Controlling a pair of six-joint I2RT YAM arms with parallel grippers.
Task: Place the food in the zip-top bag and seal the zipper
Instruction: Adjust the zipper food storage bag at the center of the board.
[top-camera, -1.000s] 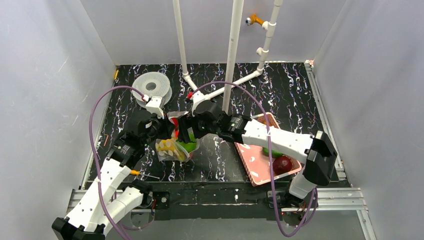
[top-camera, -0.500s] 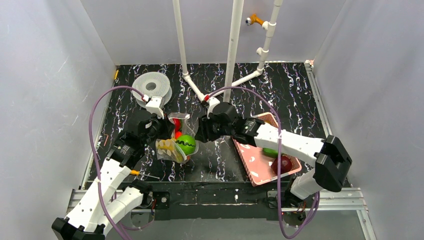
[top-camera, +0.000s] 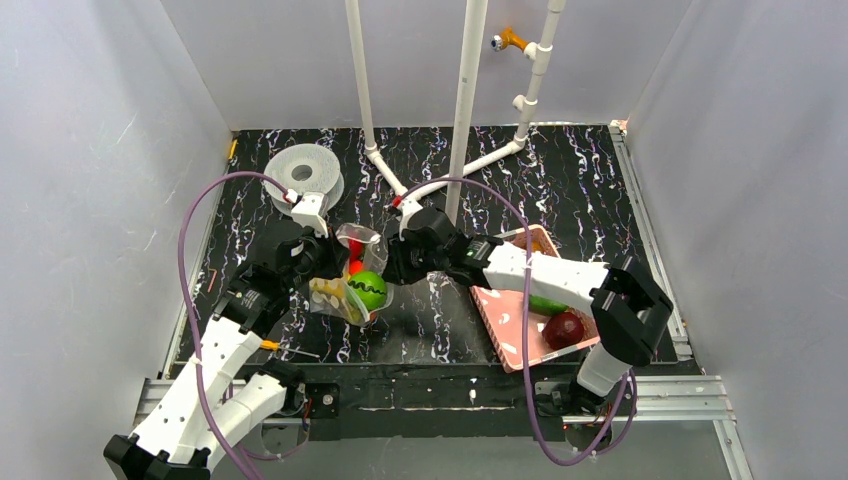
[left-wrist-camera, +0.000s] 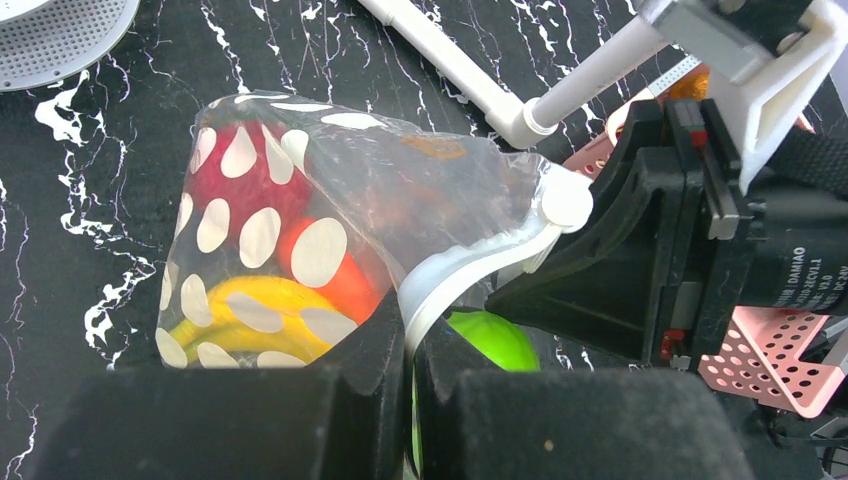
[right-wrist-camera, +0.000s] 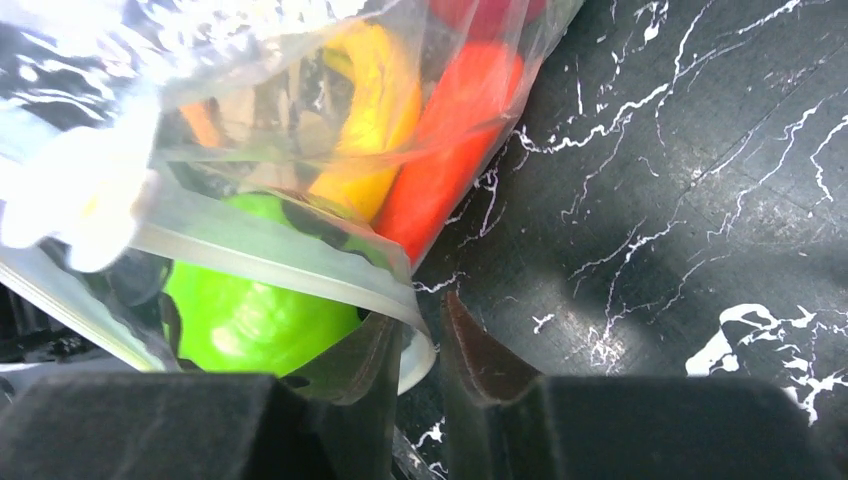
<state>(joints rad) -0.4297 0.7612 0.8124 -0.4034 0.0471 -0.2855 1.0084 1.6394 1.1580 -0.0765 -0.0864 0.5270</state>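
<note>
We see a robotics lab test cell, not a home or kitchen. Plain grey-white panels (top-camera: 100, 150) box in a black marbled table (top-camera: 580, 180) edged with aluminium rails (top-camera: 680, 392). Two white robot arms, a left arm (top-camera: 215, 360) and a right arm (top-camera: 545, 275), are bolted at its near edge, trailing purple cables (top-camera: 186, 250). A white pipe frame (top-camera: 466, 90), a filament spool (top-camera: 303, 172) and plastic toy food (top-camera: 370, 288) complete our staged rig.

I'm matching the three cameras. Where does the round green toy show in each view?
Top external: green toy left of centre.
Left wrist: green toy bottom centre.
Right wrist: green toy lower left.
Shared landmark: yellow banana beside it, inside the zip-top bag.
</note>
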